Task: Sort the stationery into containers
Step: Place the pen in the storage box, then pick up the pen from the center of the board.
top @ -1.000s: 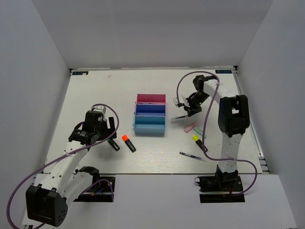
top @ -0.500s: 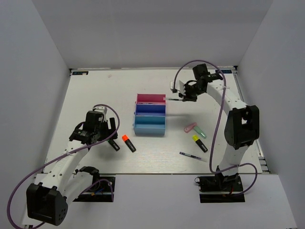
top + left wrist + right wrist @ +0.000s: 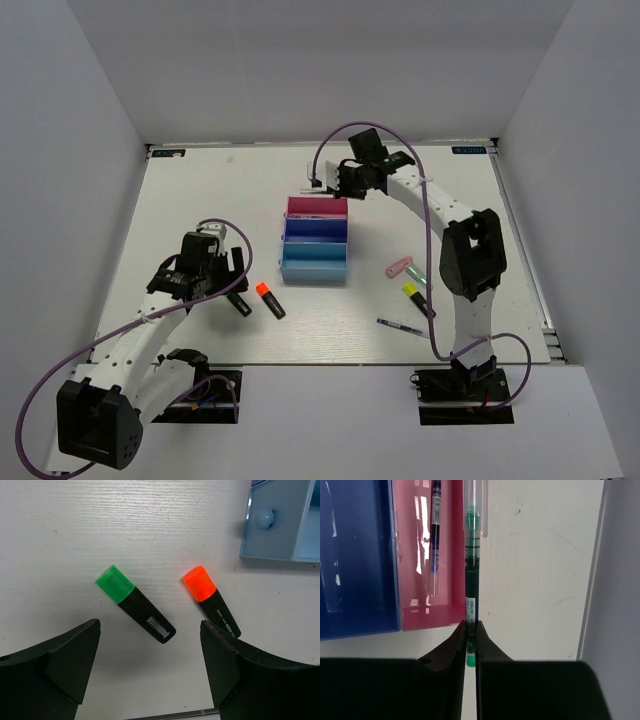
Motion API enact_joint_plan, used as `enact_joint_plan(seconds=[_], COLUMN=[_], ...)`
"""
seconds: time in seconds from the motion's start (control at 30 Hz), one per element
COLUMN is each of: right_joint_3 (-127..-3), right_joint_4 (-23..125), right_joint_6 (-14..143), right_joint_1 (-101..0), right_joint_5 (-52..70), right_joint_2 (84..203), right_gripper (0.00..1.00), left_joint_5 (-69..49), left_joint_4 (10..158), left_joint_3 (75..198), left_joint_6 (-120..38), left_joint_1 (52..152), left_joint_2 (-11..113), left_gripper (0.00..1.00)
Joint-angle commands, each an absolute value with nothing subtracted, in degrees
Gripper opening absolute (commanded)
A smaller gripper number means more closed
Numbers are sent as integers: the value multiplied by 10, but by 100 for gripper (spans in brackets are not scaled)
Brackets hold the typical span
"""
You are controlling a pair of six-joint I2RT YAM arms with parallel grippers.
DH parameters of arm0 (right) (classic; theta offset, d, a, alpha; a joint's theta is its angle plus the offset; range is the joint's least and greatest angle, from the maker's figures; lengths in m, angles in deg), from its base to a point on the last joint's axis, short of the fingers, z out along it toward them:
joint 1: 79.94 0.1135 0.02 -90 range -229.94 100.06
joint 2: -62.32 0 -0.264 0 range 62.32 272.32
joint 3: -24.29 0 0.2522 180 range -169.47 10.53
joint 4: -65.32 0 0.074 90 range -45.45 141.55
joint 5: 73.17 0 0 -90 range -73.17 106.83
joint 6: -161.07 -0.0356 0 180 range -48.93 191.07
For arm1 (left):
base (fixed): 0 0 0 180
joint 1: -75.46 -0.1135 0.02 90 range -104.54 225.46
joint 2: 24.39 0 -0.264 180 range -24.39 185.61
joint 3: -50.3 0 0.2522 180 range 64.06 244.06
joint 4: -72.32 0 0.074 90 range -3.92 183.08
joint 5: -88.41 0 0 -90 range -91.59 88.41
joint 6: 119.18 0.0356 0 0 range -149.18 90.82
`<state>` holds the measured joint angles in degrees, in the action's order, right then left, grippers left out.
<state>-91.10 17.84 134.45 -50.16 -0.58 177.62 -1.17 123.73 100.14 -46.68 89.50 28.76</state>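
Observation:
Three joined trays stand mid-table: pink (image 3: 317,208), dark blue (image 3: 316,229), light blue (image 3: 314,266). My right gripper (image 3: 338,184) is shut on a slim green pen (image 3: 471,580) and holds it above the far edge of the pink tray (image 3: 420,616), which holds one slim pen (image 3: 435,530). My left gripper (image 3: 222,285) is open over the table, just short of a green-capped highlighter (image 3: 135,603) and an orange-capped highlighter (image 3: 210,600). The orange one also shows in the top view (image 3: 270,299). A pink marker (image 3: 399,267), a mint marker (image 3: 419,275), a yellow-capped highlighter (image 3: 418,299) and a slim pen (image 3: 404,327) lie at the right.
White walls close in the table on the left, back and right. The corner of the light blue tray (image 3: 280,525) is ahead and to the right of my left gripper. A purple cable (image 3: 330,150) loops above the right arm.
My right gripper has carried the green pen leftward from the right side of the table to the far edge of the pink tray. The left arm has barely moved.

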Motion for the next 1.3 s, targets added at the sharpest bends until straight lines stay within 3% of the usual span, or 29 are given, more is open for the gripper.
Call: enact_joint_plan(seconds=[0.0, 0.17, 0.3, 0.47, 0.5, 0.6, 0.7, 0.73, 0.77, 0.8, 0.83, 0.9, 0.93, 0.97, 1.03, 1.07, 1.1, 1.13, 1.17, 1.27], right_joint_3=[-955, -964, -972, -992, -992, -991, -980, -971, -962, -951, -897, -839, -836, -852, -855, -826, -799, -766, -656, -494], right_joint_4=[189, 181, 174, 160, 160, 161, 167, 173, 179, 188, 236, 270, 207, 115, -14, -79, -95, -107, -101, -43], right_joint_6=[1347, 1361, 1358, 1345, 1343, 1319, 1265, 1230, 1202, 1131, 1080, 962, 954, 944, 937, 948, 985, 1001, 1021, 1057], right_joint_1=[-489, -481, -477, -470, -462, -468, -470, -472, -472, -473, -475, -475, -477, -482, -491, -498, -501, -503, -502, -498], right_joint_5=[18, 29, 26, 29, 29, 21, 7, -7, -7, -2, 59, 114, 91, 80, 21, -48, -63, -75, -66, -40], right_joint_2=[1795, 1821, 1835, 1849, 1850, 1840, 1809, 1785, 1756, 1720, 1701, 1634, 1623, 1618, 1608, 1594, 1568, 1552, 1512, 1408], right_gripper=[0, 3, 13, 39, 50, 55, 55, 50, 40, 13, 0, 0, 0, 0, 0, 57, 77, 87, 90, 88], left_joint_5=[-27, -30, -30, -33, -33, -33, -34, -39, -41, -45, -48, -48, -45, -42, -34, -33, -33, -35, -40, -58], left_joint_4=[1228, 1228, 1228, 1230, 1229, 1228, 1228, 1225, 1226, 1226, 1224, 1225, 1226, 1227, 1232, 1236, 1236, 1236, 1237, 1234], left_joint_3=[1002, 1002, 1001, 1001, 1002, 1002, 1001, 1000, 1001, 1001, 1000, 1001, 1002, 1000, 1002, 1004, 1005, 1006, 1006, 1005], left_joint_6=[-469, -469, -470, -469, -470, -470, -471, -470, -471, -470, -471, -475, -477, -484, -489, -490, -493, -496, -498, -504], left_joint_1=[893, 893, 893, 893, 893, 893, 893, 893, 893, 893, 893, 893, 893, 894, 893, 893, 893, 893, 893, 893], left_joint_2=[288, 284, 285, 283, 283, 283, 283, 283, 283, 283, 282, 283, 284, 284, 286, 287, 290, 291, 290, 295], left_gripper=[91, 91, 91, 91, 91, 91, 91, 87, 84, 77, 57, 33, 24, 19, 19, 24, 52, 63, 74, 82])
